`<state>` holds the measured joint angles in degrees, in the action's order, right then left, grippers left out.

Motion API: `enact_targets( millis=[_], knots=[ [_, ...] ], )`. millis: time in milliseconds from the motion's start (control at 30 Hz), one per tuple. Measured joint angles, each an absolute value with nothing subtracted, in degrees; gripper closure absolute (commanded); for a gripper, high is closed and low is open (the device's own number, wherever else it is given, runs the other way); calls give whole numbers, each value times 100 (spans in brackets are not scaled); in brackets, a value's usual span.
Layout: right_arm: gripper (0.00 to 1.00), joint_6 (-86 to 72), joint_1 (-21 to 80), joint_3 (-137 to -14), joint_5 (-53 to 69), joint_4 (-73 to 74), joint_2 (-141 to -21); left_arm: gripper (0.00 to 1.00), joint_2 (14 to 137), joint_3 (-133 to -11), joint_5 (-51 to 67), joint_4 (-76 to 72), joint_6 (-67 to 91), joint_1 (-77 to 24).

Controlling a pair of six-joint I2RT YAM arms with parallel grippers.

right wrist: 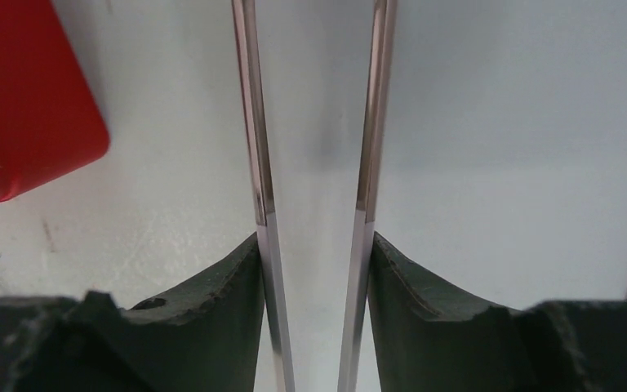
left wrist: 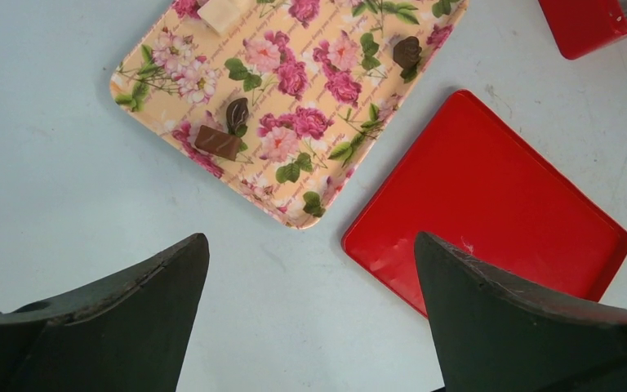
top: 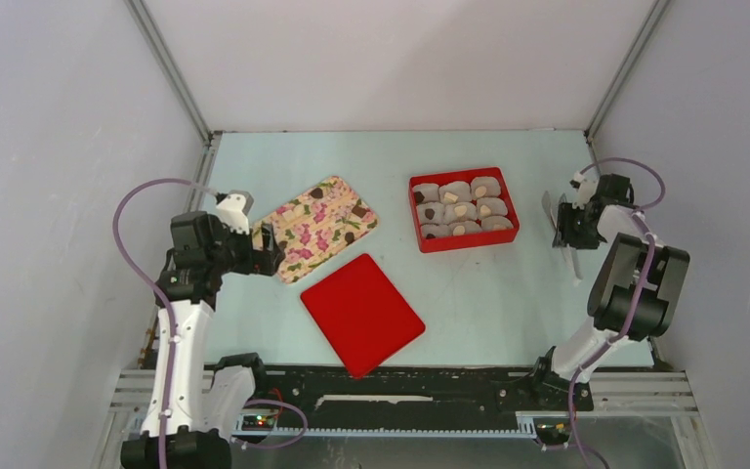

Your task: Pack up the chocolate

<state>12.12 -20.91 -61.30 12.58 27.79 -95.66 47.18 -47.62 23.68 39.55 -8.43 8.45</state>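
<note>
On the right side of the table (top: pixel 488 303), the right gripper (right wrist: pixel 314 241) is clamped on a pair of metal tongs (right wrist: pixel 259 163), one finger pressed against the outside of each blade; the blades stand apart with nothing between them, tips over bare tabletop just beside the red box (top: pixel 464 242). Over to the left, the left gripper (left wrist: pixel 310 245) hangs spread wide and grasps nothing, near the flowered tray (top: pixel 303 249). Some chocolate (left wrist: pixel 217 142) lies loose on that tray, dark pieces and one cream one; the rest sits in white paper cups (top: pixel 457 191) inside the box. Faint script crosses the flower print, too small to read. A flat red lid (left wrist: pixel 490 212) lies just beside the tray. The tabletop is pale blue-green, enclosed by plain pale walls with metal corner posts.
</note>
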Motion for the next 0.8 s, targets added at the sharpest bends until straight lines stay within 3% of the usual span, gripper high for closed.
enact_targets(
  millis=[233, 433, 633, 800],
  knots=[
    [41, 1214, -2093, -6132, 1184, 2932, -10027, 0, 4731, -4694, 2447, 3955, -823, 845],
    [36, 1133, -2344, -6136, 1396, 3164, -9596, 0, 4958, -4694, 2563, 3957, -794, 635],
    [41, 1347, -2357, -6193, 2180, 3450, -8847, 0, 5133, -4694, 2508, 3966, -858, 158],
    [48, 2078, -1232, -6230, 2615, 3601, -8541, 4, 5481, -4694, 2143, 4060, -1282, -532]
  ],
)
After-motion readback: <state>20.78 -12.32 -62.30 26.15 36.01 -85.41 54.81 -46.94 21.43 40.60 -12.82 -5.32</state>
